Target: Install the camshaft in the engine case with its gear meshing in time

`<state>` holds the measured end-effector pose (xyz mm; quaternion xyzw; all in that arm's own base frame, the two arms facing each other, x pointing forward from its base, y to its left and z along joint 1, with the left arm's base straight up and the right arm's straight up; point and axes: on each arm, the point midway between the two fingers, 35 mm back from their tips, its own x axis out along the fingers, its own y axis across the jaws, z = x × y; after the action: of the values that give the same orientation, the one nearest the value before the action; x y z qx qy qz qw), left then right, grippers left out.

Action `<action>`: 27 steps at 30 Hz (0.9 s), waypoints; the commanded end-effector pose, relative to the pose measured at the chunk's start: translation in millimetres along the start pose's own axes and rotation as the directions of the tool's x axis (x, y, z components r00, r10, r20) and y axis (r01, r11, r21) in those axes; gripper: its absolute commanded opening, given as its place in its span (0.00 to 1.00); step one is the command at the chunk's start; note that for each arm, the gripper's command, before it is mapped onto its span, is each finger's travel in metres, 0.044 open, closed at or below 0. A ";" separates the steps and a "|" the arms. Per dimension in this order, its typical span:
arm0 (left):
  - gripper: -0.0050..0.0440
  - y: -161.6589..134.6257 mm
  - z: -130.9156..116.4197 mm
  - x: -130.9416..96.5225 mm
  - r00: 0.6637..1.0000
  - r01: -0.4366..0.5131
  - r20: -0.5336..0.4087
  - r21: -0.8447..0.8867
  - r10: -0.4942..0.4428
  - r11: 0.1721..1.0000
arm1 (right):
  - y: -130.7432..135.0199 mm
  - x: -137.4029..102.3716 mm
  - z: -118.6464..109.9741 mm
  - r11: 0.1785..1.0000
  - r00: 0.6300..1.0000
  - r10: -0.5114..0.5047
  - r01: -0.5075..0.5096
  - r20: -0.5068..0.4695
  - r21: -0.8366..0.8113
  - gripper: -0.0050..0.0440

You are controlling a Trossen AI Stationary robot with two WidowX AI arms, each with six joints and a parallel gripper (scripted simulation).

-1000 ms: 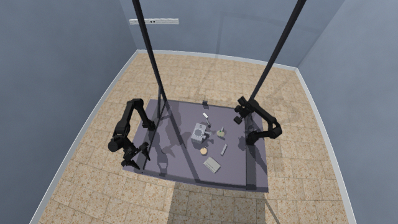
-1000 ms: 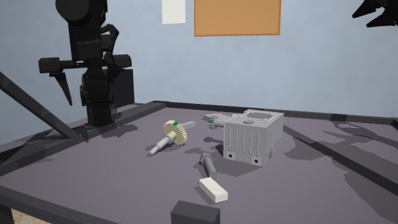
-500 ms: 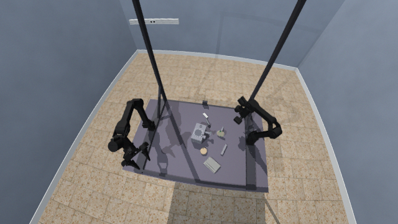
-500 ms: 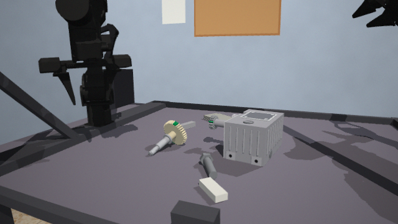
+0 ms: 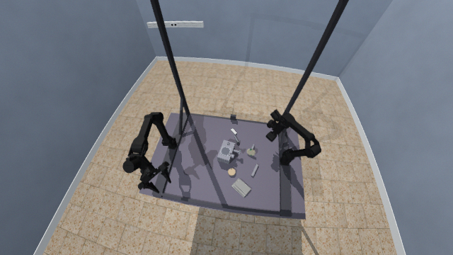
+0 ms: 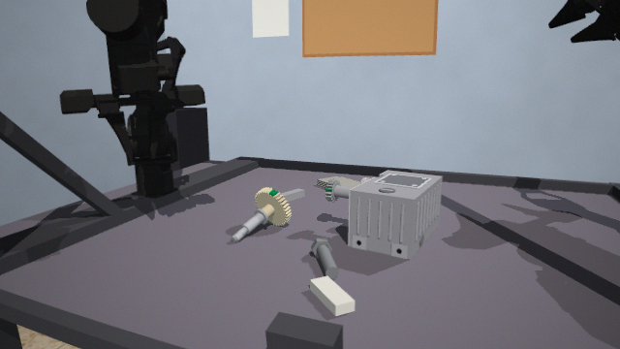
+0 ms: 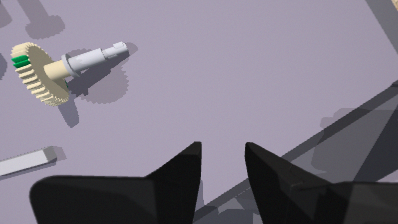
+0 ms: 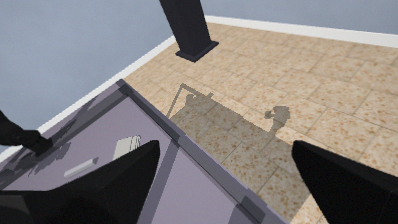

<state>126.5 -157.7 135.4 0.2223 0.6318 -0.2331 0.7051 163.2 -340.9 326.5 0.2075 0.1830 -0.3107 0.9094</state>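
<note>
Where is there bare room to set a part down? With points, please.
Two patches: between the engine case point(image 5: 225, 152) point(image 6: 375, 220) and right gripper point(image 5: 164, 187) point(image 6: 561, 33) point(image 8: 224, 146), shadows only; and between the camshaft point(image 5: 251, 152) point(image 6: 264, 213) point(image 7: 62, 69) and left gripper point(image 5: 270, 130) point(image 6: 152, 161) point(image 7: 223, 149). Crowded: beside the case, with camshaft, bolt point(image 5: 236, 138) point(image 6: 325, 258) and white block point(image 5: 233, 131) point(image 6: 331, 294) close together.
</note>
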 end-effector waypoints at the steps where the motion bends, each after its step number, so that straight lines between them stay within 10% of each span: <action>1: 0.36 -0.4 2.8 -4.9 1.000 0.005 0.023 -0.003 -0.005 1.000 | 5.0 -7.1 8.3 1.000 1.000 -0.001 0.002 0.025 -0.022 0.92; 27: 0.36 62.6 40.3 7.7 0.989 -0.147 0.008 -0.158 0.150 0.976 | 185.2 27.8 -37.7 0.919 0.961 0.249 -0.195 0.121 -0.343 0.92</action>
<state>182.0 -135.4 126.7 0.2175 0.6333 -0.1448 0.7284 283.0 -228.3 319.3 0.0738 0.1625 -0.1972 0.9640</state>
